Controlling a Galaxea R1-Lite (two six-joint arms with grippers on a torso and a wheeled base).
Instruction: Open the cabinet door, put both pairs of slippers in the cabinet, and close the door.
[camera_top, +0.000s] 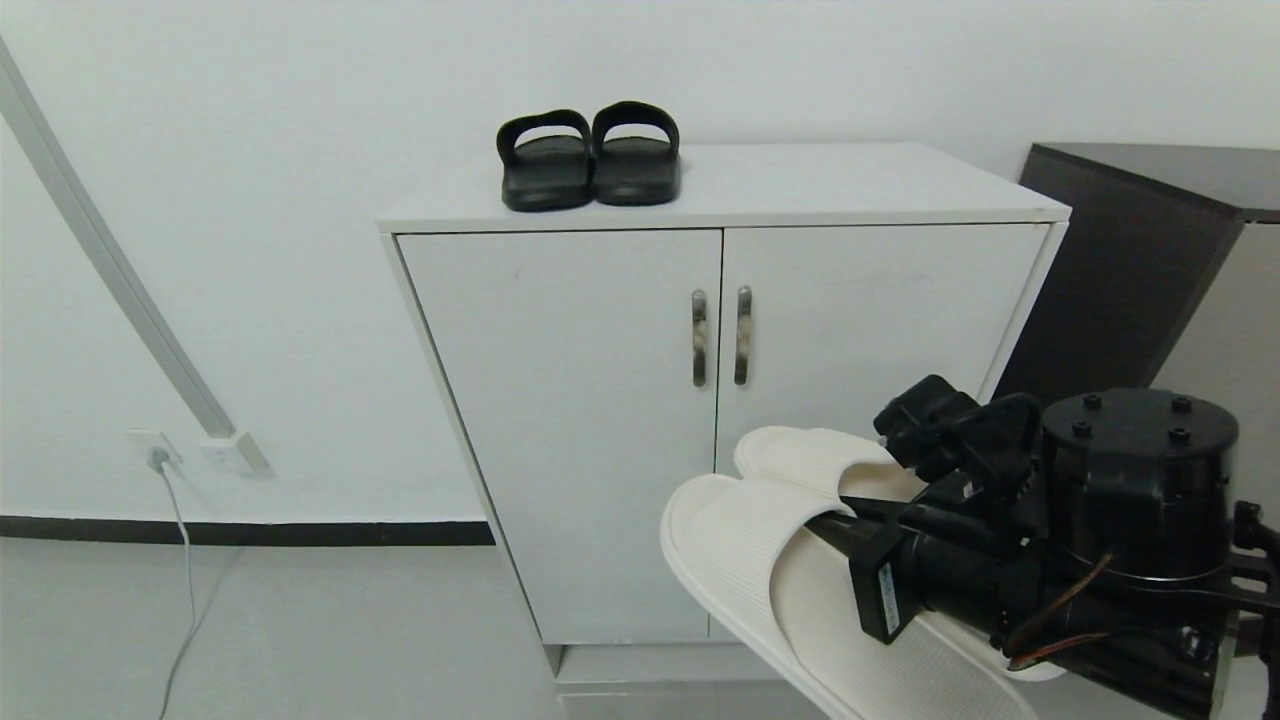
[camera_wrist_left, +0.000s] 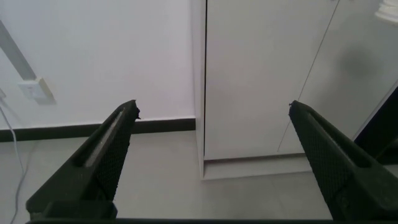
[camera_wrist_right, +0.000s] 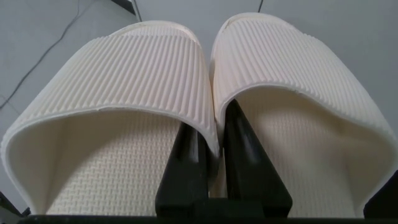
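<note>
two cream slippers (camera_wrist_right: 124, 81) are clamped by their inner edges in the right gripper (camera_wrist_right: 214, 149), low and near the shut cabinet (camera_top: 560, 450); the black pair (camera_top: 590, 158) sits on top. the left gripper (camera_wrist_left: 211, 109), spread wide and empty, should take the left handle (camera_top: 699, 338) squarely and swing the door fully clear.

Cabinet doors (camera_top: 560, 430) both closed, barring the inside; handles (camera_top: 699, 337) free to reach at the centre seam. White slippers (camera_top: 730, 550) hang before lower right door. Dark cabinet (camera_top: 1120, 270) close on right. Floor (camera_top: 300, 630) to the left open; cable (camera_top: 185, 590) by wall.
</note>
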